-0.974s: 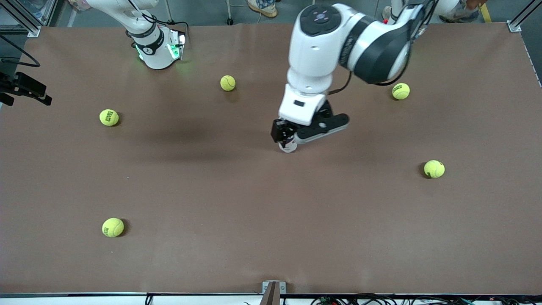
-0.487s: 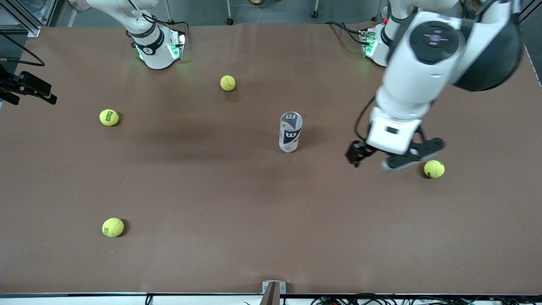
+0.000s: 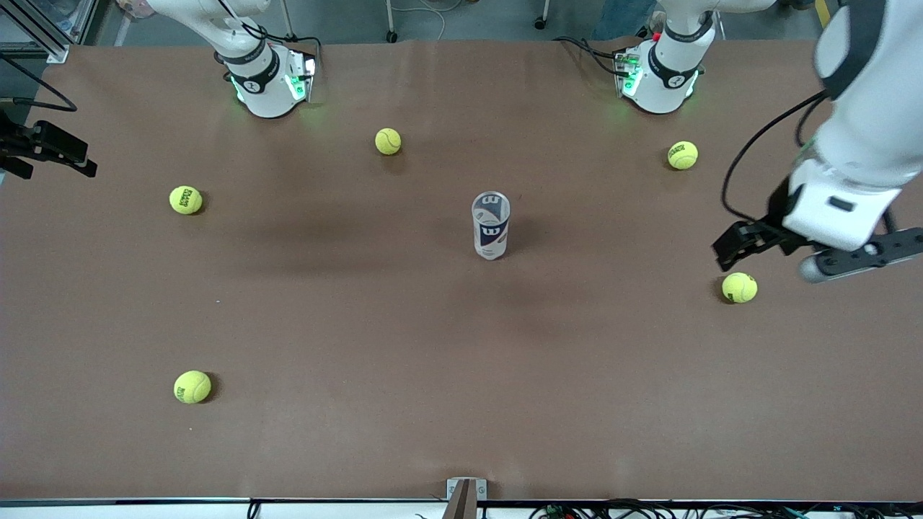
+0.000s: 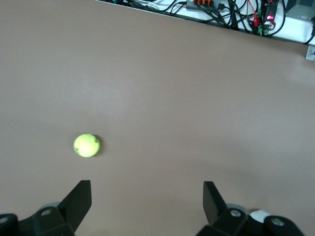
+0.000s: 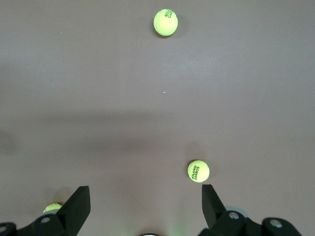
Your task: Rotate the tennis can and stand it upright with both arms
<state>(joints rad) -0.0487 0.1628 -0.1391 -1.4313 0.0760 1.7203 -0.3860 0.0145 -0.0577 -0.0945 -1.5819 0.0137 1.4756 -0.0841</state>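
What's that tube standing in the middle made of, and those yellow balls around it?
The tennis can looks like clear, glossy plastic: the wall near its base is see-through, under a navy-and-white printed label. The tennis balls, such as the one toward the left arm's end, look like fuzzy matte felt, probably over rubber, with no shine and dark printed lettering.

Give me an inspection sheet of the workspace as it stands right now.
Surface: brown table, bare between items.
Job's things: tennis can upright mid-table, nothing touching it.
Clutter: five tennis balls scattered around.
Grippers: left gripper open, empty, in the air over the table's left-arm end near a ball; right gripper open, empty, arm waits.
Cables: black cable looping off the left arm.
Surroundings: a person's leg in jeans beyond the far edge, tangled cables and electronics along the near edge.
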